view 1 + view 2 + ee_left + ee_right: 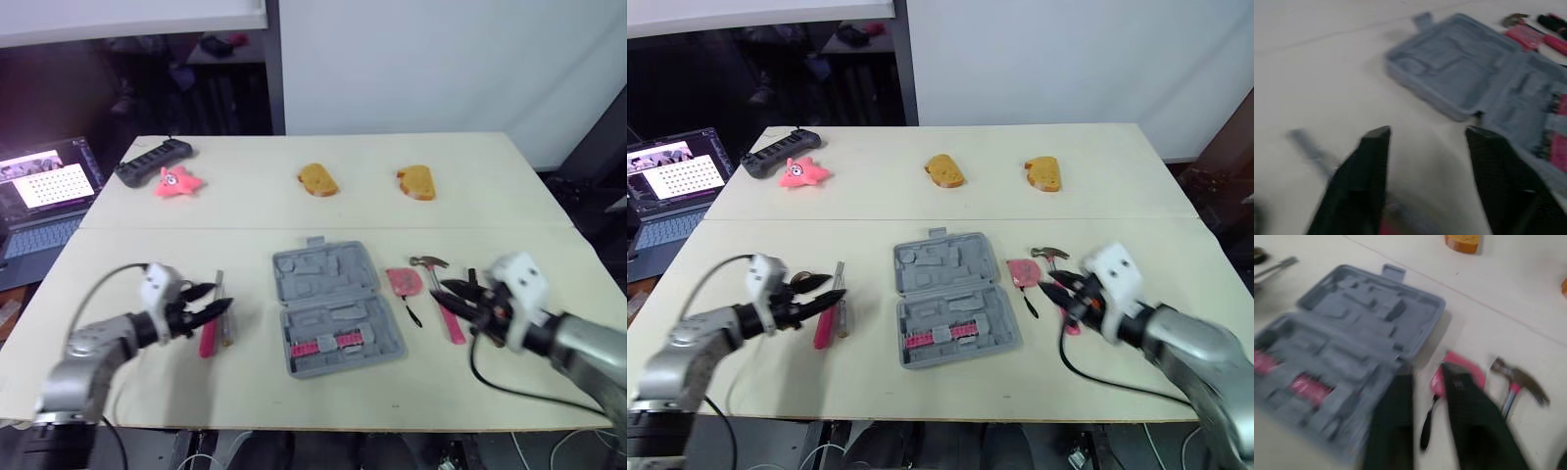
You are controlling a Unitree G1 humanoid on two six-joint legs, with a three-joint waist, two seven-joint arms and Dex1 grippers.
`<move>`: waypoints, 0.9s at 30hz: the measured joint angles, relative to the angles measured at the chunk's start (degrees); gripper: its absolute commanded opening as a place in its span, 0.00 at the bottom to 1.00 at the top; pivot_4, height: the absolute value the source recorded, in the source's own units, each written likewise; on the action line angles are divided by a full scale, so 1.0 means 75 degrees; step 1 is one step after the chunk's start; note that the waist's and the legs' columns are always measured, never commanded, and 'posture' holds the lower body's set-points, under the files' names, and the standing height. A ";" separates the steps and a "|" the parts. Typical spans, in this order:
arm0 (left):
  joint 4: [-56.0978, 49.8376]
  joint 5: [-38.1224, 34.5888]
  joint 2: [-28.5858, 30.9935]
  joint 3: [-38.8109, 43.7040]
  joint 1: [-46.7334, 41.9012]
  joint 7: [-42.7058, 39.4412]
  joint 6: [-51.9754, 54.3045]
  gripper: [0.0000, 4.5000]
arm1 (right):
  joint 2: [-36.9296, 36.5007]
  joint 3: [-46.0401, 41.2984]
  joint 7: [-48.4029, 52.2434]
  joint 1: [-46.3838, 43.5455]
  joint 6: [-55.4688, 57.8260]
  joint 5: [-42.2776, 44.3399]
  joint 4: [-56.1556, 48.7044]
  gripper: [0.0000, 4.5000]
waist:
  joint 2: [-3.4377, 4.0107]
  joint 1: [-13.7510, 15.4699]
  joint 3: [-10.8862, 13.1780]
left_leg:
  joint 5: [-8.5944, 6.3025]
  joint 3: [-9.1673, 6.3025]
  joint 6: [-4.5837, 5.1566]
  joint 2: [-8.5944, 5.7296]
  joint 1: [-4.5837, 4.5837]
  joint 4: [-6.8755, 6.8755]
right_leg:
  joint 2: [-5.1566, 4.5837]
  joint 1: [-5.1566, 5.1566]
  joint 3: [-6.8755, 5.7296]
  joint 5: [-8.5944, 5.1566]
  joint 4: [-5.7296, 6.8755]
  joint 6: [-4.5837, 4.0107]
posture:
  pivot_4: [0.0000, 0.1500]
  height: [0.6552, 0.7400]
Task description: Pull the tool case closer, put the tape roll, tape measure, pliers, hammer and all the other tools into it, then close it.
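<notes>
Pale bench (490, 186), with the tool case (328, 304) lying open between my two hands.

My left hand (220, 300), fingers apart, hovers over the pink-handled tool (207, 340). The tool's long axis runs away from me, crosswise to fingers that point at the case. My right hand (447, 291), fingers narrowly apart, sits over the hammer (431, 263) handle, with the tape measure (404, 282) between it and the case. I judge the left hand nearer a grasp.
</notes>
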 measured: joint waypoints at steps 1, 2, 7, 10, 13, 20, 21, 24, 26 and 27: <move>0.0041 0.0187 -0.0058 -0.0221 -0.0022 0.0109 -0.0033 0.10 | -0.0007 0.0478 -0.0087 -0.0490 0.0063 -0.0297 0.0352 0.00 | -0.0001 -0.0001 0.0000 | 0.0003 -0.0002 -0.0005 0.0002 0.0001 -0.0001 | 0.0007 -0.0001 -0.0002 0.0002 0.0000 -0.0004 | 1.00 1.00; 0.0147 0.0392 -0.0115 -0.0427 -0.0103 0.0217 -0.0070 0.01 | -0.0012 0.0919 -0.0118 -0.0874 0.0077 -0.0598 0.0684 0.00 | 0.0002 -0.0001 -0.0002 | 0.0006 0.0000 -0.0009 -0.0001 0.0004 -0.0002 | 0.0008 -0.0001 -0.0003 0.0004 0.0002 -0.0008 | 1.00 1.00; 0.0950 0.1298 -0.0595 -0.1238 -0.0527 0.0755 -0.0296 0.01 | 0.0001 0.2740 0.0231 -0.2022 0.0063 -0.1712 0.2179 0.00 | 0.0003 0.0001 0.0001 | 0.0010 -0.0004 -0.0013 -0.0008 -0.0006 0.0000 | 0.0004 -0.0006 -0.0005 0.0008 0.0001 -0.0003 | 1.00 1.00; 0.1053 0.1540 -0.0718 -0.1572 -0.0649 0.0864 -0.0365 0.01 | -0.0001 0.3178 0.0503 -0.2426 -0.0019 -0.2073 0.2634 0.00 | 0.0003 -0.0005 0.0001 | 0.0024 -0.0004 -0.0038 -0.0008 -0.0004 0.0000 | 0.0005 -0.0005 -0.0004 0.0009 0.0001 -0.0002 | 1.00 1.00; 0.1040 0.1681 -0.0715 -0.1652 -0.0686 0.0906 -0.0386 0.01 | 0.0030 0.3503 0.0728 -0.2654 -0.0119 -0.2370 0.2978 0.00 | 0.0006 -0.0006 -0.0001 | 0.0024 -0.0004 -0.0039 -0.0007 -0.0001 -0.0003 | 0.0007 -0.0006 -0.0004 0.0009 0.0002 -0.0002 | 1.00 1.00; 0.1101 0.2018 -0.0737 -0.1889 -0.0842 0.0919 -0.0534 0.01 | 0.0656 0.4421 0.1105 -0.3409 -0.0561 -0.3252 0.4368 0.00 | 0.0009 -0.0001 -0.0003 | 0.0021 -0.0006 -0.0031 -0.0010 0.0003 0.0000 | 0.0006 -0.0001 -0.0004 0.0016 0.0003 -0.0004 | 1.00 1.00; 0.1138 0.2052 -0.0754 -0.1914 -0.0878 0.0912 -0.0564 0.01 | 0.0776 0.4507 0.1155 -0.3545 -0.0669 -0.3373 0.4622 0.00 | 0.0010 0.0000 -0.0003 | 0.0025 -0.0006 -0.0038 -0.0011 0.0003 0.0000 | 0.0006 -0.0001 -0.0004 0.0017 0.0003 -0.0003 | 1.00 1.00; 0.1192 0.2127 -0.0799 -0.2003 -0.0945 0.0891 -0.0605 0.01 | 0.1026 0.4714 0.1321 -0.3779 -0.0914 -0.3659 0.5062 0.00 | 0.0011 0.0001 -0.0005 | 0.0033 -0.0009 -0.0053 -0.0011 0.0003 0.0000 | 0.0006 0.0000 -0.0004 0.0017 0.0004 -0.0003 | 1.00 1.00; 0.1268 0.2206 -0.0791 -0.2075 -0.1003 0.0850 -0.0705 0.01 | 0.1105 0.4756 0.1443 -0.3875 -0.1014 -0.3805 0.5197 0.00 | 0.0012 -0.0003 -0.0006 | 0.0033 -0.0009 -0.0053 -0.0011 0.0005 0.0001 | 0.0006 0.0001 -0.0004 0.0018 0.0004 -0.0004 | 1.00 1.00; 0.1299 0.2265 -0.0787 -0.2114 -0.1048 0.0827 -0.0739 0.01 | 0.1128 0.4769 0.1504 -0.3897 -0.1028 -0.3854 0.5211 0.00 | 0.0012 -0.0002 -0.0006 | 0.0033 -0.0010 -0.0053 -0.0011 0.0005 0.0001 | 0.0007 0.0001 -0.0004 0.0020 0.0004 -0.0005 | 1.00 1.00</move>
